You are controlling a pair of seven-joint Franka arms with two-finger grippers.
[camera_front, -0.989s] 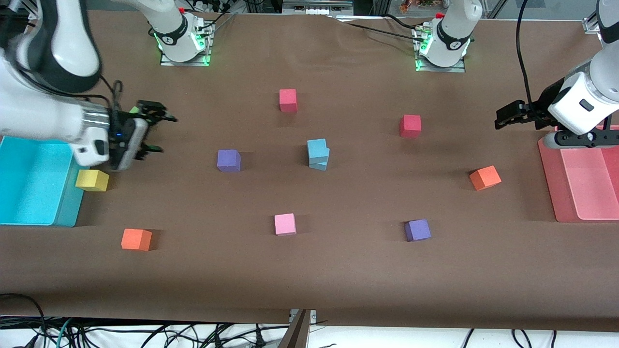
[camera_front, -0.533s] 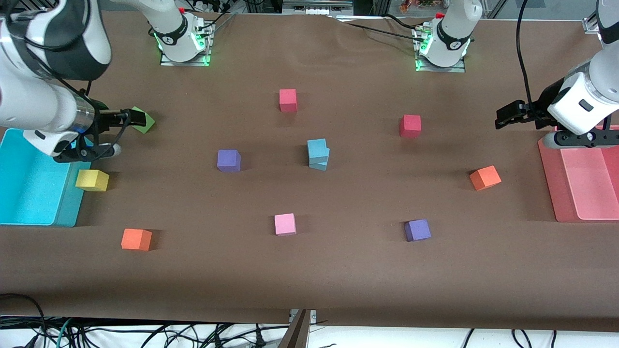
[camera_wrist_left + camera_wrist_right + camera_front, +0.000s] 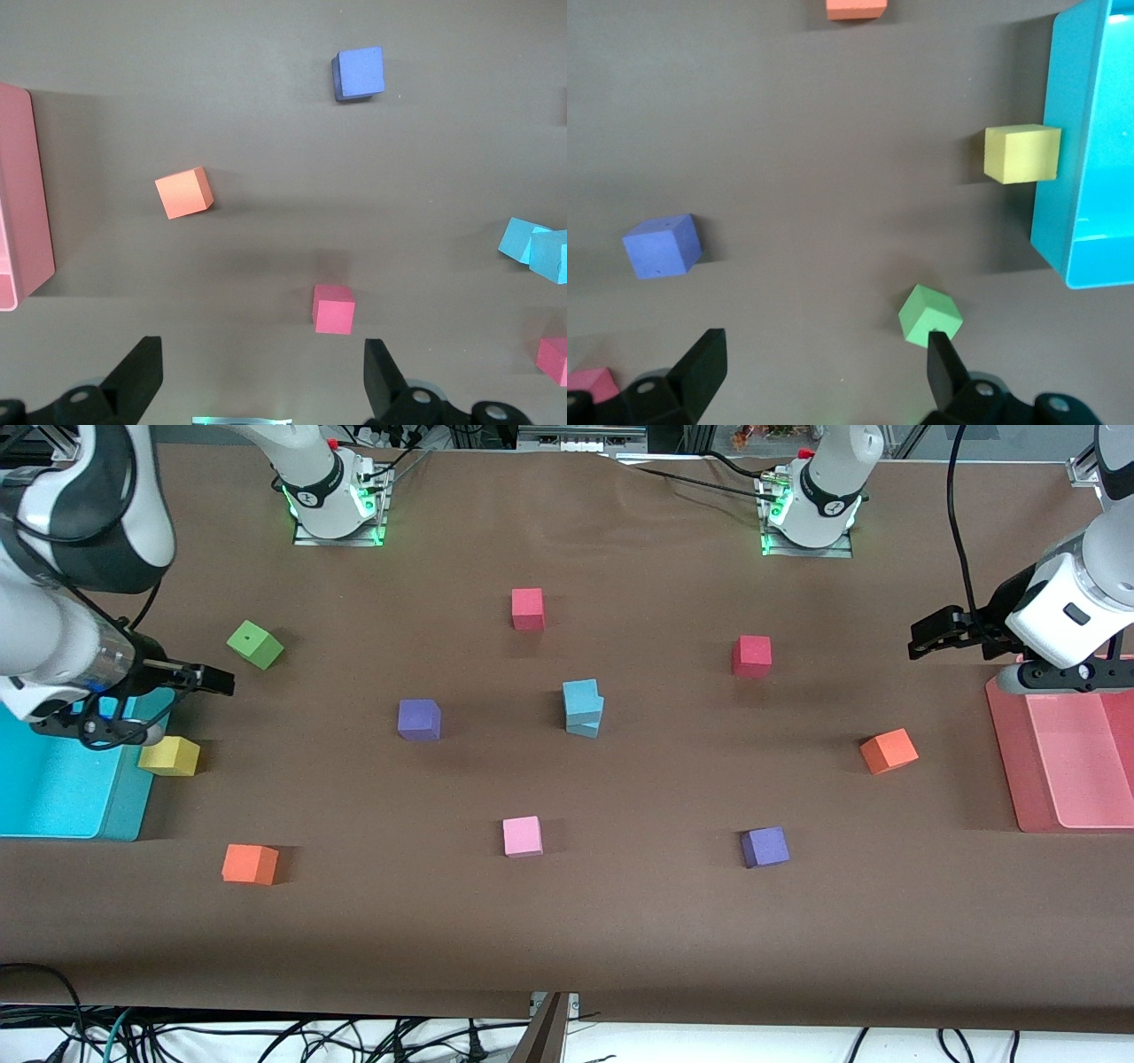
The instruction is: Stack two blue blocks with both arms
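The two blue blocks (image 3: 583, 707) sit stacked mid-table, the upper one (image 3: 581, 696) turned slightly askew on the lower one (image 3: 587, 727). They also show at the edge of the left wrist view as blue blocks (image 3: 536, 249). My right gripper (image 3: 205, 683) hangs open and empty over the table beside the cyan bin, at the right arm's end. My left gripper (image 3: 923, 642) hangs open and empty by the pink tray, at the left arm's end. Both are well away from the stack.
A cyan bin (image 3: 53, 797) and a pink tray (image 3: 1063, 779) stand at the two ends of the table. Loose cubes lie around: green (image 3: 255, 645), yellow (image 3: 168, 755), orange (image 3: 249, 864), purple (image 3: 418, 719), pink (image 3: 522, 836), purple (image 3: 765, 847), orange (image 3: 888, 751), red (image 3: 751, 655).
My right arm has drawn back toward the cyan bin and turned, uncovering the green cube. The left arm and the stack have not moved.
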